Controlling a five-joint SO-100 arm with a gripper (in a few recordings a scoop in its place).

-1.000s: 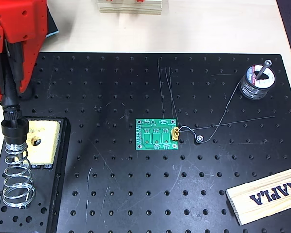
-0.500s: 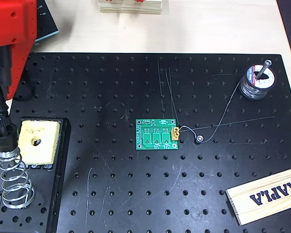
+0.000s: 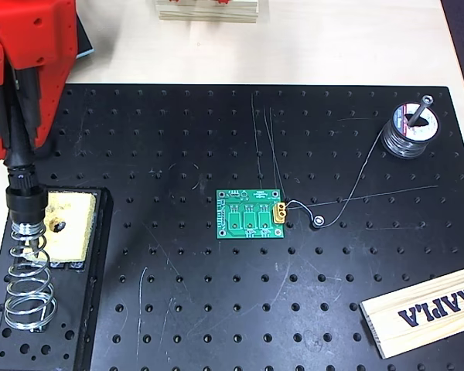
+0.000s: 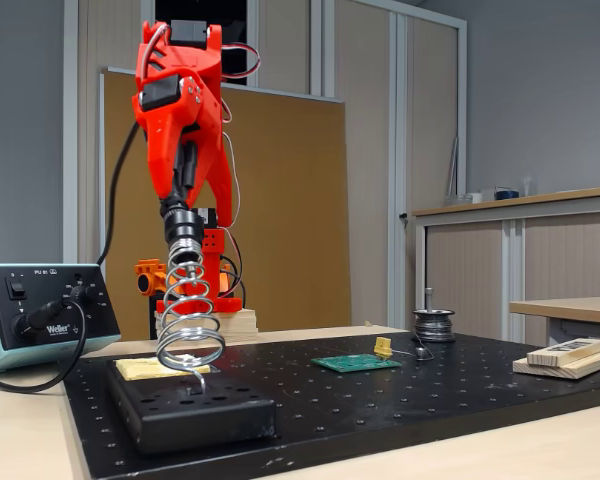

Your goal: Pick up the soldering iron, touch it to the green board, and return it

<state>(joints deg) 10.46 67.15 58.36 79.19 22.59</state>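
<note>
gripper (image 3: 15, 147) clamped on iron (image 3: 25, 205), left edge | tip in stand (image 3: 25, 282) | next: lower fully, open to release

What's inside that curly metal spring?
The soldering iron pokes down into the spring, held by the red gripper. You can see its black collar at the top. Its metal tip is mostly hidden by the coils.

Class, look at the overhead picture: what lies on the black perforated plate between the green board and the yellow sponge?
Nothing: in the overhead view the stretch of black perforated plate between the green board and the yellow sponge is bare, showing just holes and faint scratches.
</note>
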